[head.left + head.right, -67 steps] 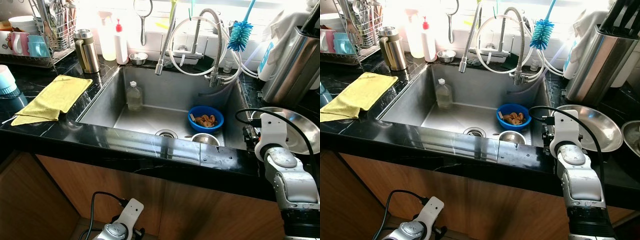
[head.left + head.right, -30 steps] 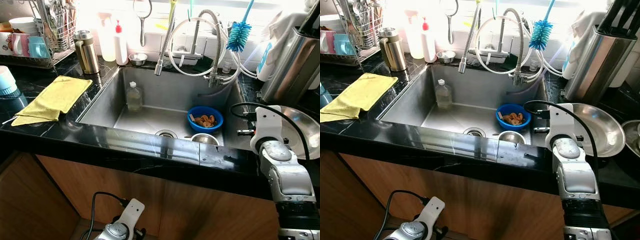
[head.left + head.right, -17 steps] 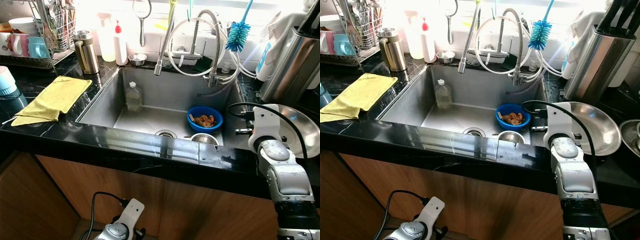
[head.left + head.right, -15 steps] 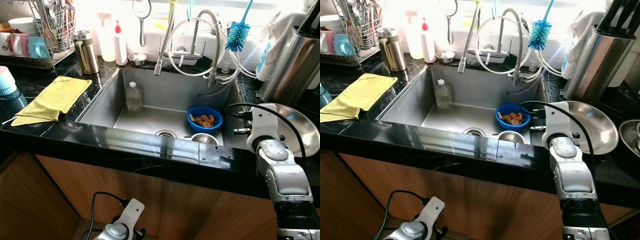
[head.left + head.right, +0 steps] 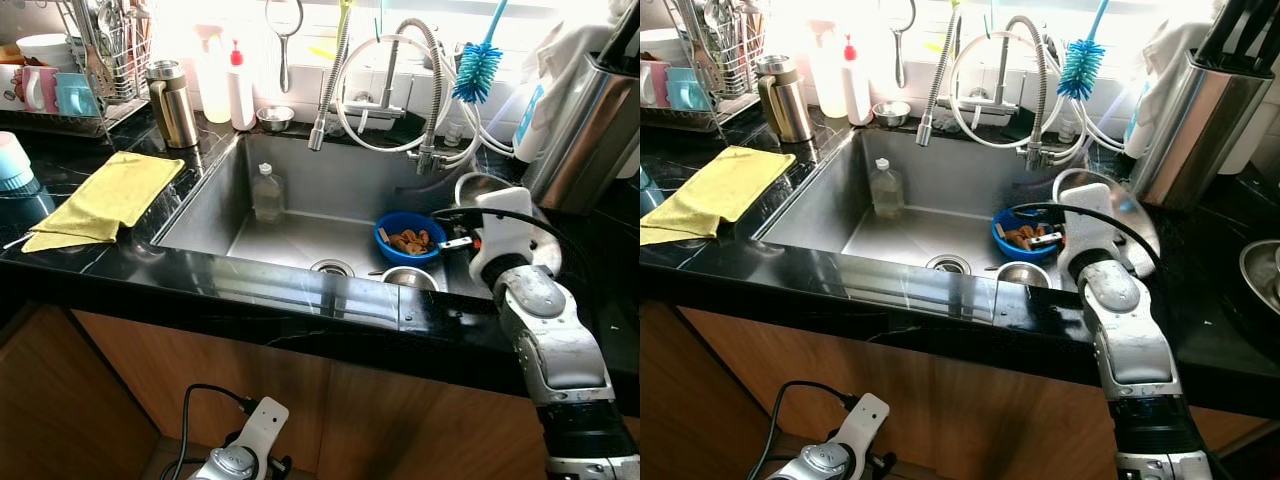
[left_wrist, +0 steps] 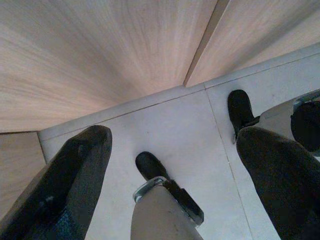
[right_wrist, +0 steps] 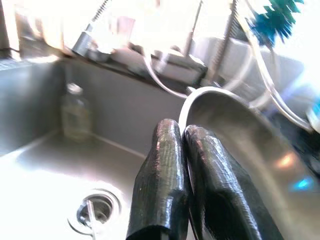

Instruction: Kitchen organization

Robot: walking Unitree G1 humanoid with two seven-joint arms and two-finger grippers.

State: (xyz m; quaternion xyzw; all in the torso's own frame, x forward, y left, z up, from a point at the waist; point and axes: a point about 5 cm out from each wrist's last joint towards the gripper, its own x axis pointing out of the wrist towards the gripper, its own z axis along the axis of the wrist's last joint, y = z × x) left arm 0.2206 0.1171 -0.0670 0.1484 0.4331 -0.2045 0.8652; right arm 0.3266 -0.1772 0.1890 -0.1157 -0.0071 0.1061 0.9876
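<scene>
- Your right pincer (image 7: 182,150) has its two black fingers pressed together on the rim of a steel bowl (image 7: 240,150); in the right wrist view the rim runs between the fingertips.
- In the head views that steel bowl (image 5: 1118,215) sits at centre right of the frame, tilted, lifted over the right edge of the sink (image 5: 300,215), just behind the white wrist of your right arm (image 5: 535,320).
- Just to the left of the held bowl, a blue bowl (image 5: 408,237) with brown scraps rests on the sink floor, and a small steel bowl (image 5: 408,277) lies just in front of it.
- The drain (image 5: 332,267) is near the middle of the sink floor; a clear plastic bottle (image 5: 267,192) stands upright against the back left wall.
- Behind the sink you have a coiled spring faucet (image 5: 385,85) and a blue bottle brush (image 5: 478,70) hanging at upper right.
- A yellow cloth (image 5: 108,197) lies on the black counter (image 5: 60,165) at left, with a brass-coloured flask (image 5: 173,102) behind it.
- A steel knife block (image 5: 1195,125) stands at the far right.
- Your left pincer (image 6: 170,165) hangs low with its fingers spread wide apart, over a pale tiled floor (image 6: 195,135) beside wooden cabinet fronts (image 6: 100,45).
</scene>
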